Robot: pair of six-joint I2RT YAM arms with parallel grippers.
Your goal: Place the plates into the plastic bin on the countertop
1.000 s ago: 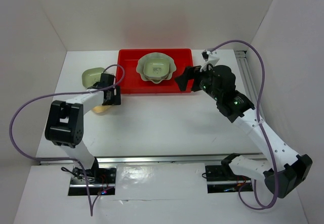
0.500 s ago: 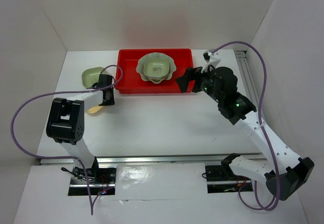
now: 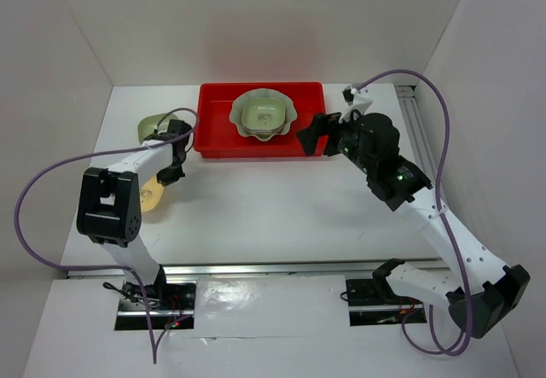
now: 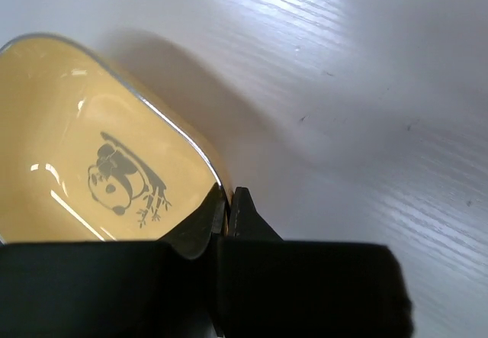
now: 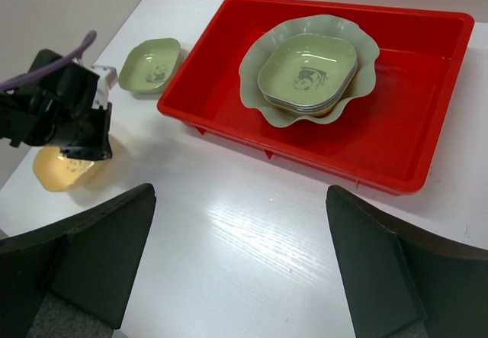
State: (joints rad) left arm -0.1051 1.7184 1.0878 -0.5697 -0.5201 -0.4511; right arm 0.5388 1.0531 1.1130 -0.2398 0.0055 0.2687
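Observation:
A yellow rounded-square plate (image 4: 91, 162) with a panda print lies on the white countertop (image 3: 281, 207). My left gripper (image 4: 226, 207) is shut on its near rim, one finger inside and one outside. The top view shows this plate (image 3: 151, 197) left of the red plastic bin (image 3: 213, 126). Inside the bin, a large pale green scalloped plate (image 5: 358, 86) holds a stack of small plates, a green one (image 5: 309, 67) on top. Another small green plate (image 3: 152, 125) sits left of the bin. My right gripper (image 5: 240, 269) hangs open over bare countertop at the bin's front right.
White walls close in the countertop on the left, back and right. A purple cable (image 3: 51, 182) loops from the left arm. A metal rail (image 3: 422, 130) runs along the right edge.
My left gripper has shut on the yellow plate's rim, and the plate has shifted toward the front left. The right arm has barely moved.

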